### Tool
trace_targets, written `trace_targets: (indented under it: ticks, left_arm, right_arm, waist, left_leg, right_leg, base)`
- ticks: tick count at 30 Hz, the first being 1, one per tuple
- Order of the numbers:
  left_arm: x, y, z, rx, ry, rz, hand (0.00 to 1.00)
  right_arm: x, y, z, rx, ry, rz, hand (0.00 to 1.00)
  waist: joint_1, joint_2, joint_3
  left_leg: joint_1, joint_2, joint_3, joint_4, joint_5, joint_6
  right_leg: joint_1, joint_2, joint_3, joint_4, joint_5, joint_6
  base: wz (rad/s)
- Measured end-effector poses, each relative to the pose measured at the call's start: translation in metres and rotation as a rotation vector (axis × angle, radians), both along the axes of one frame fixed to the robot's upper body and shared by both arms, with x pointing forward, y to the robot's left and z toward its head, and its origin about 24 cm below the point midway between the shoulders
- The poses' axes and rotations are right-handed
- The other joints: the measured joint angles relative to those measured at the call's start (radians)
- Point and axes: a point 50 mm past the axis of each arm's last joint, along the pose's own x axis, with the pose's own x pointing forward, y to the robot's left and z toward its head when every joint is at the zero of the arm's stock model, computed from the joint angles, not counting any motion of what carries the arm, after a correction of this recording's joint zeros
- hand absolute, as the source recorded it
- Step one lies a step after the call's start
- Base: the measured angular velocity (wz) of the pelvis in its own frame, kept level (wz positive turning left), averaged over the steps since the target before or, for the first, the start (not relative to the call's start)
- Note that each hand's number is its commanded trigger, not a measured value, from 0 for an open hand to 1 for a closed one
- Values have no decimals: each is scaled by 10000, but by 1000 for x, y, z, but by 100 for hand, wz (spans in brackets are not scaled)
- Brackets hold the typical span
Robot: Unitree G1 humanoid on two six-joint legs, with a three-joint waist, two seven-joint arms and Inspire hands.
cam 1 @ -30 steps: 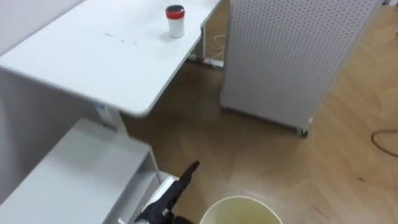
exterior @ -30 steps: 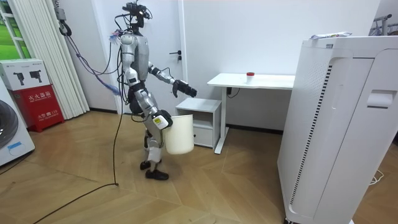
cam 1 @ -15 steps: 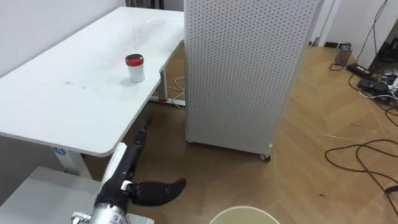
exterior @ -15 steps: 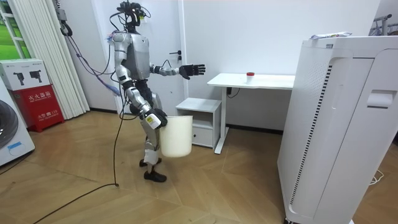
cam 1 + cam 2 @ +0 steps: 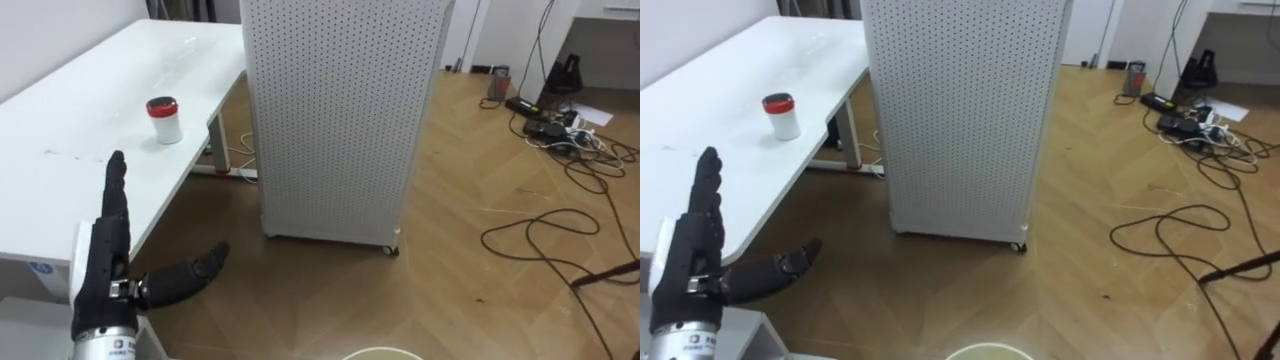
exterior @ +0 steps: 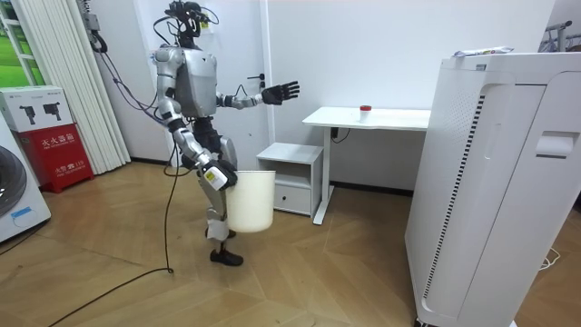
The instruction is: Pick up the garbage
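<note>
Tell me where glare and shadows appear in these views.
Left eye view: faint glare on the far end of the white rectangular desk top, shadow on the wooden floor beneath it. Right eye view: the small white jar with a red lid casts hardly any shadow. Room view: even, soft light on the white wall.

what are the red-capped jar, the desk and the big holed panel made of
Small white jar with red cap: likely plastic, smooth, slightly glossy. White rectangular desk: probably laminated board, flat matte top, thin edge. Tall white perforated panel: seemingly painted sheet metal, from its regular grid of holes.
</note>
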Motion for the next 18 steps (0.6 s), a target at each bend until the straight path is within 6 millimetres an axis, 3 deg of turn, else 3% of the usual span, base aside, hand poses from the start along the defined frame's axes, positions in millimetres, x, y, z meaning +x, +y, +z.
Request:
trace_targets:
  ticks: [8, 11, 14, 15, 16, 18]
  left_arm:
    - [-8, 2, -5, -82, 47, 365, 0]
    - [-10, 5, -9, -146, 149, 641, 0]
    - [-11, 6, -12, -436, 237, 869, 0]
    - [-12, 5, -15, -541, 299, 878, 0]
    - [-13, 4, -19, -845, 400, 910, 0]
    - [-13, 3, -23, -1201, 522, 937, 0]
  right_arm:
    - [-1, 3, -1, 60, 28, 175, 100]
    - [-1, 8, -2, 193, 58, 183, 100]
    - [-4, 10, -3, 172, 170, 350, 100]
    - [-6, 10, -4, 126, 249, 359, 100]
    - [-9, 10, -6, 145, 394, 330, 100]
    - [-11, 10, -7, 97, 582, 199, 100]
  waist:
    - [68, -28, 59]
    - [152, -104, 93]
    - [504, -55, 177]
    - [614, -49, 238]
    - [614, 64, 154]
    - [605, 70, 143]
  left_leg:
    - [46, -31, -104, -107, 81, -4]
    - [-238, -15, -55, 679, 62, -35]
    - [-1240, 124, -325, 3607, 123, -141]
    - [-1945, 140, -806, 4996, 479, -136]
    - [-2491, 39, -1275, 5766, 587, -135]
    - [-3280, -224, -1442, 5711, 469, 53]
  right_leg:
    - [-26, 29, -127, -35, 47, -6]
    - [-167, -8, -108, 264, -203, -100]
    - [-35, 48, 354, 715, -525, -260]
    - [135, 175, 536, 867, -620, -370]
    - [267, 261, 619, 919, -712, -452]
    - [399, 282, 659, 986, -851, -463]
  base:
    - [1]
    - [-6]
    - [-36]
    - [-16]
    - [-5]
    - [-4]
